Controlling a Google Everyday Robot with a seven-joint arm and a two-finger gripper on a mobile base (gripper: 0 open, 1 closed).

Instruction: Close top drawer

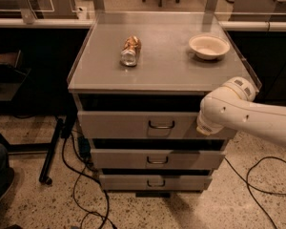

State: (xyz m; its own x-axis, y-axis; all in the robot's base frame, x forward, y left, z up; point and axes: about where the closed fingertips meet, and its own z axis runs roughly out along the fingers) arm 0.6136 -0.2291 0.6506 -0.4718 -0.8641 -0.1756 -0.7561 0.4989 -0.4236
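Note:
The top drawer (133, 125) is the uppermost of three grey drawers in a metal cabinet. It stands partly pulled out, with a dark gap under the cabinet top. Its small dark wire handle (161, 125) is at the centre of the front panel. My gripper (203, 127) is at the end of the white arm, against the right part of the top drawer's front panel. The arm's wrist covers the gripper's tip.
On the cabinet top (167, 75) lie a crumpled can (130, 50) on its side and a white bowl (209, 46). Two lower drawers (157, 160) also stick out a little. Cables (86, 185) trail on the floor at the left. A dark stand leg (52, 151) is at the left.

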